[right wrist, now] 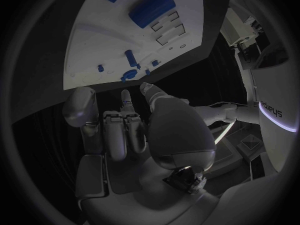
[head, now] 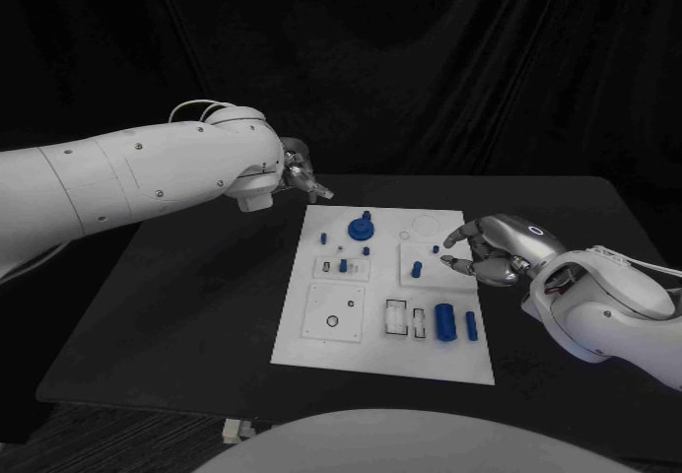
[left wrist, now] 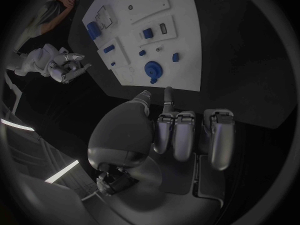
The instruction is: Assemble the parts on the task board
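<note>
The white task board [head: 373,340] lies in the middle of the table. A blue round knob [head: 361,229] stands near its far end, with small blue pieces [head: 417,268] around the middle. Two blue cylinders [head: 444,321] lie near its right front. My left hand [head: 299,169] hovers beyond the board's far left corner, fingers loosely bent and holding nothing. The left wrist view shows that hand [left wrist: 181,130] short of the board [left wrist: 181,70] and the knob [left wrist: 152,70]. My right hand [head: 491,251] hangs at the board's right edge, fingers apart and empty. The right wrist view shows it [right wrist: 125,127] short of the board [right wrist: 94,45].
The black table [head: 185,296] stretches bare to the left and right of the board. A square white plate with round holes takes up the board's near left. A large blue cylinder [right wrist: 152,7] shows in the right wrist view.
</note>
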Robot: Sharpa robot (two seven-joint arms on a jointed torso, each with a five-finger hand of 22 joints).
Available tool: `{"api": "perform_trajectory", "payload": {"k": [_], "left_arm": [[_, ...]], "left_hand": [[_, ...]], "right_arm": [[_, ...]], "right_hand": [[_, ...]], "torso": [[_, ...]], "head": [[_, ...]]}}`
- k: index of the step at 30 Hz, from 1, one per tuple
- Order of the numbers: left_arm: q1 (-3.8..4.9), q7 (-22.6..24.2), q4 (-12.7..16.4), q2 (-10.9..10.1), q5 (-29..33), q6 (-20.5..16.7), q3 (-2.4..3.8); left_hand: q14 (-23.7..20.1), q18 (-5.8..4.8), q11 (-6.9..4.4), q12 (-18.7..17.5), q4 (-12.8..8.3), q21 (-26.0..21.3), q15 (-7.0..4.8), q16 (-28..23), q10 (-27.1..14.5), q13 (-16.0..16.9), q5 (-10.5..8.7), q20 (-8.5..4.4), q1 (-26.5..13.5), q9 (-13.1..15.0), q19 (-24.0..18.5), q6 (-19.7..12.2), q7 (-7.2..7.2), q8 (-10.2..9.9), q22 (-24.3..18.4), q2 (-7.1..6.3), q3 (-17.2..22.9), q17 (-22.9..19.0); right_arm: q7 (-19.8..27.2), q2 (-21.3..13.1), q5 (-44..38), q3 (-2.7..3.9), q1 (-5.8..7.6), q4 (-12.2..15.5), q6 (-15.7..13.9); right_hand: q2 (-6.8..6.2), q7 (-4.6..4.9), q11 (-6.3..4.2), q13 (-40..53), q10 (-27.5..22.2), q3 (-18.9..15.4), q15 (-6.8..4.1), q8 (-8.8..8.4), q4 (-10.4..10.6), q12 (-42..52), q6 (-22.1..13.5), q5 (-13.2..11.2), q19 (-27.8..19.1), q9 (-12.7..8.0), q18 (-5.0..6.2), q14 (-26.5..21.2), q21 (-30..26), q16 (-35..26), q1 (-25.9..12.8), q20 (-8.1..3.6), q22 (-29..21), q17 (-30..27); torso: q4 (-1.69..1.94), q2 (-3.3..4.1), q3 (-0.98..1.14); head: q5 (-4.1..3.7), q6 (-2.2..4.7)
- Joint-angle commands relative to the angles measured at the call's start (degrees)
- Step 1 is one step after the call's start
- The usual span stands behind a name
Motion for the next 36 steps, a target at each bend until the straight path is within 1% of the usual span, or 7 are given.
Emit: {"api": "perform_trajectory", "payload": {"k": [1, 6, 17, 23, 27, 33, 36], "left_arm": [[-1.48, 1.52, -3.94, 1.78, -1.69, 7.58, -0.02], [-3.26, 1.89, -9.63, 4.59, -1.87, 8.73, -0.02], [-4.59, 3.99, -15.58, 8.01, -1.95, 7.61, -0.01], [-4.81, 6.34, -16.31, 8.25, -1.95, 4.43, -0.01], [-4.92, 7.65, -16.75, 8.24, -1.95, 3.67, -0.01], [-5.22, 7.85, -17.88, 8.46, -1.96, 5.42, -0.01], [-5.36, 7.90, -18.05, 8.56, -1.96, 5.92, -0.01]], "left_hand": [[5.97, -0.68, 0.15, 0.19, 0.78, -0.15, 0.53, 0.15, 6.03, 15.09, -0.42, 0.34, -0.50, -0.63, 5.08, 1.55, -0.08, -0.52, 14.37, 0.52, -0.01, 15.09], [5.97, -0.43, -0.05, 0.19, 1.40, -1.14, 0.43, 0.15, 6.03, 15.09, -0.51, 0.35, -0.82, -1.96, 4.60, 3.17, -0.28, -2.02, 14.05, 0.43, 0.00, 15.09], [5.97, -0.11, 1.55, 0.19, 1.89, -2.36, 1.78, 0.15, 6.03, 15.09, -5.25, 1.40, -1.09, -15.06, 3.82, 5.18, 1.68, -15.14, 13.60, 0.97, -0.55, 15.09], [5.97, 0.36, -0.46, 0.19, 1.44, -4.27, 0.03, 0.15, 6.03, 15.09, -5.55, 0.10, -0.13, -22.39, 2.86, -1.84, 0.56, -18.55, 12.99, 0.59, -0.78, 15.09], [5.97, 0.62, -2.69, -0.43, 1.34, -5.37, -1.65, 0.15, 5.61, 14.61, -5.80, -1.27, 0.04, -28.25, 2.35, -13.61, -2.35, -19.01, 12.67, 0.41, -1.22, 15.09], [5.97, 0.42, 0.12, 0.19, 2.44, -5.07, 0.26, 0.15, 6.03, 15.09, -6.21, -0.45, -2.24, -24.79, 2.56, 7.89, 0.44, -11.07, 12.80, 0.62, -2.56, 15.09], [5.97, 0.33, 0.07, 0.19, 2.57, -4.56, 0.39, 0.15, 6.03, 15.09, -5.53, -0.07, -2.88, -24.56, 2.82, 10.26, 0.21, -10.44, 12.96, 0.69, -2.98, 15.09]], "right_arm": [[3.25, -0.30, -0.23, 0.03, -0.06, 0.37, -4.62], [3.53, -0.36, -0.23, 0.03, -0.05, 0.38, -4.58], [3.43, 0.06, -0.23, 0.04, -0.05, 0.22, -3.93], [3.26, 0.06, -0.23, 0.03, -0.05, 0.12, -3.72], [3.13, 0.08, -0.23, 0.03, -0.05, -0.03, -3.56], [3.17, 0.07, -0.23, 0.03, -0.06, -0.13, -3.63], [3.35, 0.02, -0.09, 0.03, -0.06, -0.13, -3.87]], "right_hand": [[0.16, -0.08, -0.53, 15.09, 6.00, -0.14, -0.31, -0.18, 0.76, 0.14, 0.44, 0.29, 0.34, -0.12, 0.42, 6.11, 0.27, 0.15, -0.65, -0.13, 7.36, 15.10], [0.37, -0.10, -0.56, 15.09, 6.00, -0.12, -0.35, -0.25, 1.12, 0.14, 0.56, 0.35, 0.36, -0.19, 0.42, 6.11, 0.26, 0.15, -0.87, -0.18, 7.36, 15.10], [0.75, -0.14, -0.61, 15.09, 6.00, 0.19, -0.40, -0.41, 1.34, 0.14, 0.74, 0.91, 0.42, -0.32, 0.39, 6.11, 0.37, 0.15, -0.61, -0.25, 7.38, 15.10], [0.77, -0.14, -0.61, 15.09, 6.00, 0.28, -0.41, -0.44, 1.29, 0.14, 0.80, 1.04, 0.43, -0.35, 0.39, 6.11, 0.36, 0.15, -0.44, -0.27, 7.38, 15.10], [0.77, -0.14, -0.61, 15.09, 6.00, 0.31, -0.41, -0.46, 1.27, 0.14, 0.81, 1.07, 0.42, -0.36, 0.40, 6.11, 0.31, 0.15, -0.37, -0.27, 7.37, 15.10], [0.79, -0.13, -0.61, 15.09, 6.00, 0.40, -0.41, -0.48, 1.21, 0.14, 0.86, 1.13, 0.44, -0.39, 0.39, 6.11, 0.36, 0.15, -0.21, -0.28, 7.38, 15.10], [0.79, -0.13, -0.61, 15.09, 6.00, 0.40, -0.41, -0.48, 1.21, 0.14, 0.86, 1.13, 0.44, -0.39, 0.39, 6.11, 0.36, 0.15, -0.21, -0.28, 7.38, 15.10]], "torso": [[-0.01, 0.01, 0.03], [-0.02, 0.03, 0.02], [-0.25, 0.21, -0.11], [-0.27, 0.27, -0.19], [-0.30, 0.19, -0.10], [-0.27, 0.13, -0.09], [-0.25, 0.14, -0.11]], "head": [[-0.22, 0.01], [-0.20, 0.01], [0.23, 0.01], [0.24, 0.01], [0.40, 0.01], [-0.03, 0.01], [-0.13, 0.01]]}}
